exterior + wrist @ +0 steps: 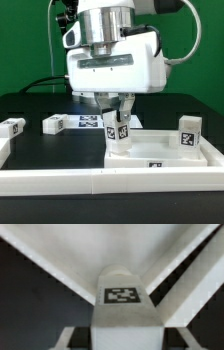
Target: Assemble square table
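The square table's white slab (165, 152) with its raised rim lies flat at the exterior view's right. My gripper (119, 120) is shut on a white block leg (120, 132) and holds it upright at the slab's corner on the exterior view's left. Whether the leg touches the slab I cannot tell. A second leg (189, 132) stands upright at the slab's right side. Two more legs (53, 123) (12, 127) lie loose on the black table to the left. In the wrist view the tagged leg (122, 296) runs between the fingers (66, 335) of the gripper (124, 336), with the slab (100, 246) beyond.
A long white border rail (90, 181) runs along the front edge. The marker board (88, 122) lies flat on the black table behind the gripper. A green wall stands at the back.
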